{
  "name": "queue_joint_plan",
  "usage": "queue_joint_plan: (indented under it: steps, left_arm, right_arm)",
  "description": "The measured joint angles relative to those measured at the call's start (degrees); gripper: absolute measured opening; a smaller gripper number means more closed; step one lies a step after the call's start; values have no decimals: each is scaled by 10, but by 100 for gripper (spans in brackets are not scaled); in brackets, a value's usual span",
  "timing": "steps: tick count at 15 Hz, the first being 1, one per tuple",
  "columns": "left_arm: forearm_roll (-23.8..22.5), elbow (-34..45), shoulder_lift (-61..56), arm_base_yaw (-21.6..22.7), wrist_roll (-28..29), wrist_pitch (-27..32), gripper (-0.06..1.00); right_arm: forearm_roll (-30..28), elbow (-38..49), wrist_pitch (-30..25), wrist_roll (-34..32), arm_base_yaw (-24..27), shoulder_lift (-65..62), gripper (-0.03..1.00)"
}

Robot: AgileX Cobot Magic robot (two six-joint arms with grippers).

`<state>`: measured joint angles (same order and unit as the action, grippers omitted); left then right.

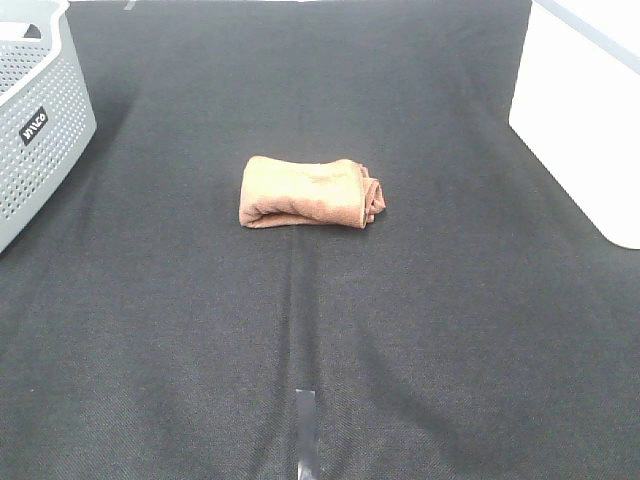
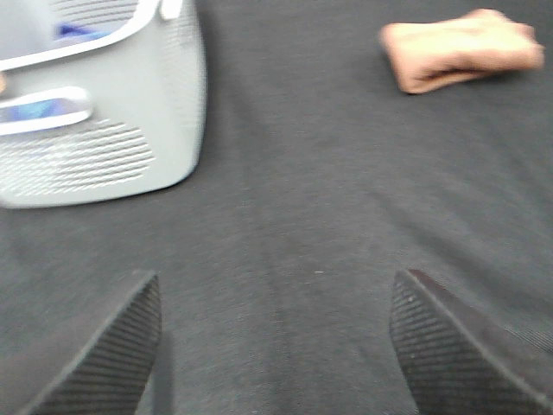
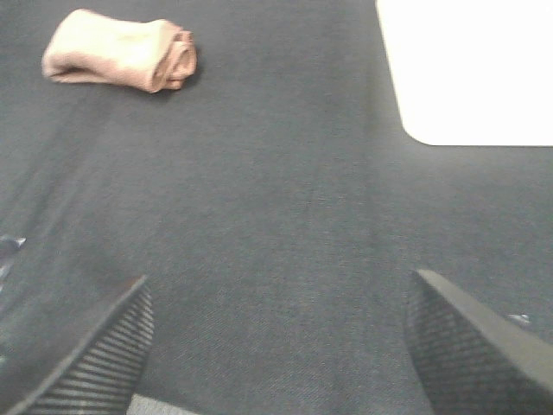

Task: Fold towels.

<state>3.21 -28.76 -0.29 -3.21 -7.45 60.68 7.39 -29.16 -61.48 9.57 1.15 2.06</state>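
Folded towel [image 1: 308, 192] on dark cloth [image 1: 300, 330], well ahead of both grippers. Left gripper [image 2: 275, 346] spread wide, empty. Right gripper [image 3: 281, 350] likewise, empty.

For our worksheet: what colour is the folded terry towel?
Reddish-tan folded terry towel; clearest in the exterior high view.

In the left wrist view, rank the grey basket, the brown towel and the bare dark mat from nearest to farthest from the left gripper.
From the left gripper:
1. Dark mat, directly under and ahead of the open jaws.
2. Grey basket, ahead, off to one side.
3. Brown towel, folded, farthest, off to the other side.
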Motion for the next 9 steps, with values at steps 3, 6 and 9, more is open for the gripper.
queue_joint_plan:
  steps: [3,6,9]
  left_arm:
    - [0,0,0,26,-2,0,71]
    - [0,0,0,26,-2,0,71]
    - [0,0,0,26,-2,0,71]
  right_arm:
    - [2,0,1,0,2,-22,76]
    - [3,1,1,0,2,-24,76]
    - [5,1,1,0,2,-24,76]
